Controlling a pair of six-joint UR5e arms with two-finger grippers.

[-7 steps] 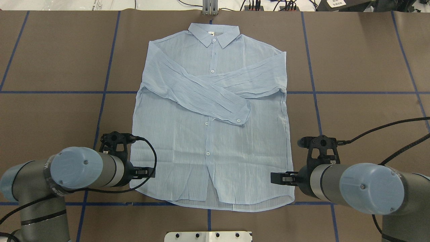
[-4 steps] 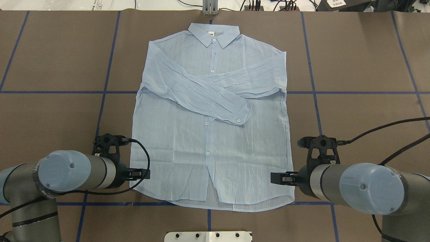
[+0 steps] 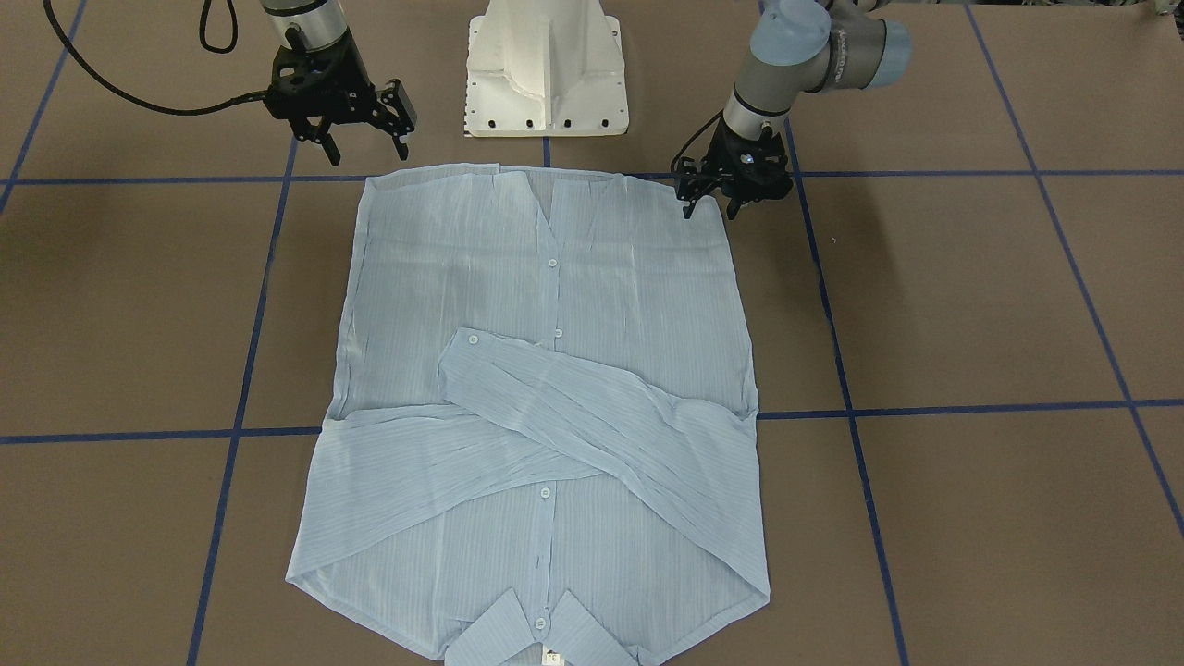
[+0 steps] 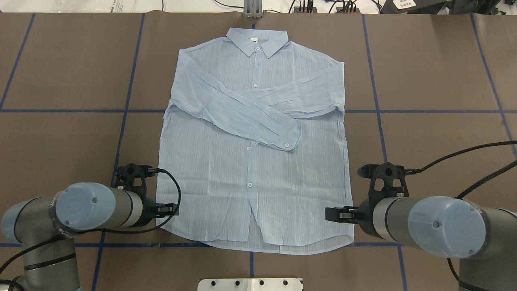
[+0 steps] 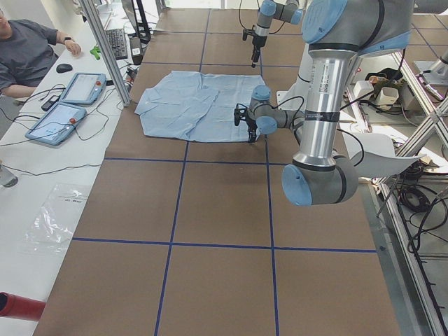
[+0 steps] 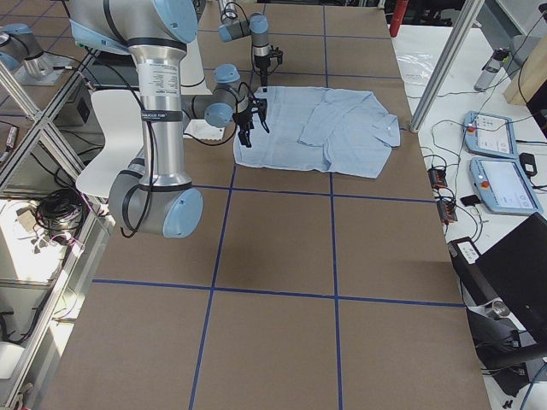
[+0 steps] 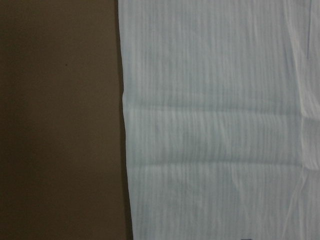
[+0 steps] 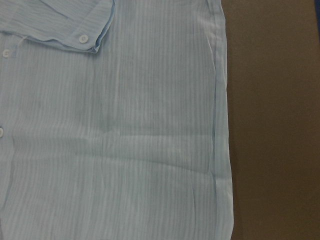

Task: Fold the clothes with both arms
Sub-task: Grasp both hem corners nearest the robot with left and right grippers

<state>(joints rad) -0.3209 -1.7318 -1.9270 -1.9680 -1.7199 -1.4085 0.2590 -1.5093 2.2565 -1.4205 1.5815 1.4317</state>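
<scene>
Left tool (image 3: 710,207) edged outward, open beside shirt (image 3: 546,370) hem corner, right tool (image 3: 365,151) unmoved, wide, both empty

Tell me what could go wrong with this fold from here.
The left gripper straddles the shirt's hem corner. On fabric this thin and flat it may miss or pinch only one layer.
The crossed sleeves lie loose and could slide if the hem is lifted.
The right gripper looks higher, so the fold may skew.
</scene>
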